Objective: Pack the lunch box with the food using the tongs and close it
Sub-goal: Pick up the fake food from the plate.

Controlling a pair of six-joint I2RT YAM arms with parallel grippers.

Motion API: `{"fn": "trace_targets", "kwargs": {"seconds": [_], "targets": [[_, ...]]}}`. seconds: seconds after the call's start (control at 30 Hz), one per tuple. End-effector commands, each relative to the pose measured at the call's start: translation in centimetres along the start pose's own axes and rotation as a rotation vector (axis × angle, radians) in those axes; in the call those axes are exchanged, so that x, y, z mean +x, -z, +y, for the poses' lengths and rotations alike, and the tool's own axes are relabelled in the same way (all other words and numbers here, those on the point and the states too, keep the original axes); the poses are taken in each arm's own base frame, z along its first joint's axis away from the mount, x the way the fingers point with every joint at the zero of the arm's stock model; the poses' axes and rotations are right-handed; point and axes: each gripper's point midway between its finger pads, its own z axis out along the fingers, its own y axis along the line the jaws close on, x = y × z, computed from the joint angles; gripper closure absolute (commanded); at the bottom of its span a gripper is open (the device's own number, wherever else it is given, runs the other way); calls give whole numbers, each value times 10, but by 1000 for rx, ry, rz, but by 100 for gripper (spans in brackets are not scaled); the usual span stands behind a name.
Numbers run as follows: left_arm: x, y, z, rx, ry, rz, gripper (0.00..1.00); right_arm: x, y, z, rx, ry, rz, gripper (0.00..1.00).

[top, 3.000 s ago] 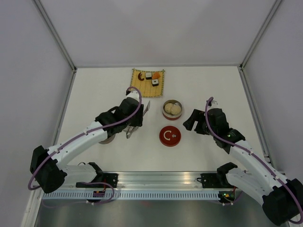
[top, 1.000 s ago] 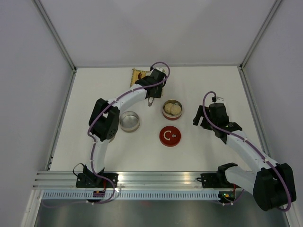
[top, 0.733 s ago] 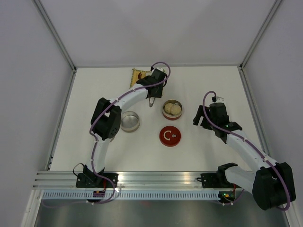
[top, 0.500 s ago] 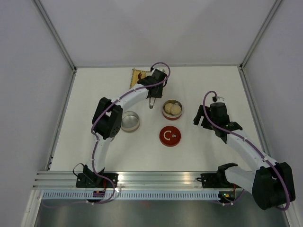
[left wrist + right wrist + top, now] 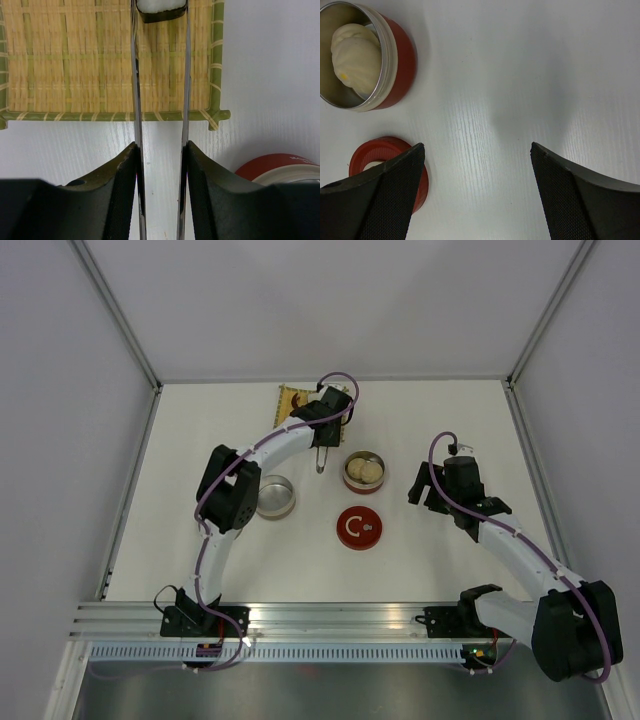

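Squeeze gently and evenly. The tongs have their two tips bracketing the black-wrapped white roll near the middle of the bamboo mat. The roll sits right at the top of the left wrist view, so you cannot tell how far the tips reach along its sides. Hold the arms level with the mat and close just enough that both blades press the dark wrap. Then lift straight up before swinging toward the red tin, where white buns already lie; too hard a pinch will likely squirt the roll out. The left end effector is clenched on the tongs, one finger against the outside of each arm. The right end effector is spread wide and holds nothing, hovering over the bench beside the red tin and the red lid — well placed, I judge, to steady the tin
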Motion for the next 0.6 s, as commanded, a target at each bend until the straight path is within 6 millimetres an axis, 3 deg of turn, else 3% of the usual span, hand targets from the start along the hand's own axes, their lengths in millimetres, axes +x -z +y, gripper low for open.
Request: {"fn": "trace_targets", "kwargs": {"seconds": [0.0,0.13,0.3,0.57], "targets": [[-27,8,-1,5,50,-67,62,-16,0,7,-25,6,-46,8],[-41,30,6,13,39,-105,68,-15,1,6,-22,6,-44,8],[-44,52,12,33,20,-123,71,-15,0,8,-35,-4,-43,8],[-33,91,34,42,18,-143,73,-8,-1,11,-60,-24,-31,8]]}}
